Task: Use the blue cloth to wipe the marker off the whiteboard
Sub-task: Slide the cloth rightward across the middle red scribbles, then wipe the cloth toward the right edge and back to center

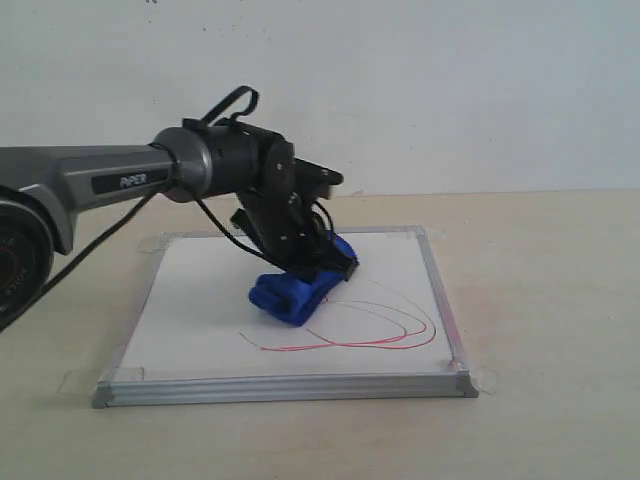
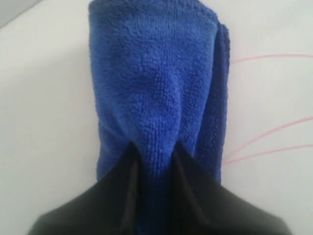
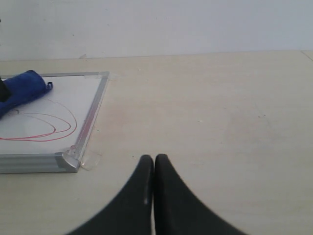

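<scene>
- Your table (image 1: 560,300) carries the whiteboard (image 1: 200,300), which lies flat with tape at its corners.
- The blue cloth (image 1: 295,292) rests on the board near its middle. The left gripper (image 2: 154,152) pinches it, with both fingers sunk into its fold.
- Hold that pinch firm and press the cloth flat before you sweep.
- The right gripper (image 3: 154,164) hangs over bare table beside the board, jaws pressed together on nothing. Leave it parked there.
- The marker (image 1: 380,343) loops in thin red lines from beside the cloth toward the board's right frame.
- I judge that overlapping strokes that way will serve best.
- The left wrist view shows the grip but only some line ends. The exterior view shows the full loops.
</scene>
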You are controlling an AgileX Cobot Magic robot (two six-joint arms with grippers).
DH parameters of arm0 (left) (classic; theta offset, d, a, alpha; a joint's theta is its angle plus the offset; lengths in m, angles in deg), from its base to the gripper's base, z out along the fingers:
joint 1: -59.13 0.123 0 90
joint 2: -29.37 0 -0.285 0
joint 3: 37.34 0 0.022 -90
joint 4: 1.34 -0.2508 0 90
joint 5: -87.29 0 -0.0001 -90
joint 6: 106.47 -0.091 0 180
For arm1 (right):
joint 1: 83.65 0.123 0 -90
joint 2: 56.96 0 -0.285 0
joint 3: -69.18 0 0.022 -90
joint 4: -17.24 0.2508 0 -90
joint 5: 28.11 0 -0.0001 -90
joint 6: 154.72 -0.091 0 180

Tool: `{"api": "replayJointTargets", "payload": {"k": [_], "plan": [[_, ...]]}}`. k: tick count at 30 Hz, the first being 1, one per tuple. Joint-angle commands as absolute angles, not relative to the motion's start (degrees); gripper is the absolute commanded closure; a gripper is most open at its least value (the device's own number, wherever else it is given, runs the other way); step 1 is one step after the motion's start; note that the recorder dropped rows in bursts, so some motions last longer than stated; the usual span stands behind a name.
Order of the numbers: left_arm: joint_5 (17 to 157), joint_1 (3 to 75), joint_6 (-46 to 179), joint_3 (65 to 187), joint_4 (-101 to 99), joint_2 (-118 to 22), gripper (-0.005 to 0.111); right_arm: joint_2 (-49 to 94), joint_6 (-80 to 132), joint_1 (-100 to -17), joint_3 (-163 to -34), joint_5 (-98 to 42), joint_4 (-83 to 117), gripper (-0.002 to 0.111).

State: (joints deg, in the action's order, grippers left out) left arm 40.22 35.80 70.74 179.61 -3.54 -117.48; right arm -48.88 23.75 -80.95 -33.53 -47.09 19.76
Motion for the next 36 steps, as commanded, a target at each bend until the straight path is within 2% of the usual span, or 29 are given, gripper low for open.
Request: {"api": "replayJointTargets", "payload": {"k": [1,9,17,25,31,36], "plan": [[43.01,30.01,70.02,179.60,-0.75,-119.99,0.102,-49.17,23.98,-81.33,-33.60,-46.70,19.71,0.108],[44.06,22.96,66.63,179.82,5.70,-121.36,0.102,-49.17,23.98,-81.33,-33.60,-46.69,19.53,0.108],[44.45,21.28,66.63,179.82,4.59,-121.36,0.102,-49.17,23.98,-81.33,-33.60,-46.69,19.53,0.108],[45.03,28.73,80.01,179.82,-12.29,-120.99,0.102,-49.17,23.98,-81.33,-33.60,-46.69,19.68,0.108],[45.92,36.41,88.46,180.62,-12.74,-120.76,0.102,-49.17,23.98,-81.33,-33.60,-46.69,19.68,0.108],[46.07,38.89,90.88,180.62,-12.58,-120.76,0.102,-49.17,23.98,-81.33,-33.60,-46.69,19.68,0.108]]}}
